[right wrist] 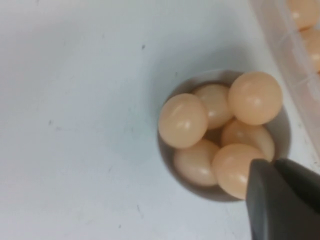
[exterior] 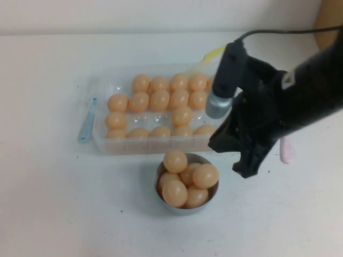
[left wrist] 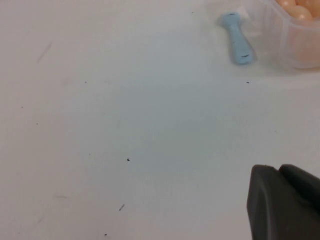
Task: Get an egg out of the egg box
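Egg box [exterior: 102,140]: clear tray on the white table [exterior: 48,203], holding some sixteen peach-orange eggs in rows.
Bowl [exterior: 159,188]: small, round, grey, just in front of the egg box; six eggs heaped inside, the topmost egg [exterior: 175,161] nearest the box.
Light-blue utensil [exterior: 87,121]: flat on the table, touching the box's left end.
Pink item [exterior: 286,151]: right of the bowl, partly hidden by the arm.
Right gripper [exterior: 247,170]: beside the bowl's right rim, fingers together, nothing held.
Left gripper [left wrist: 285,200]: above bare table left of the box; its fingers are together.
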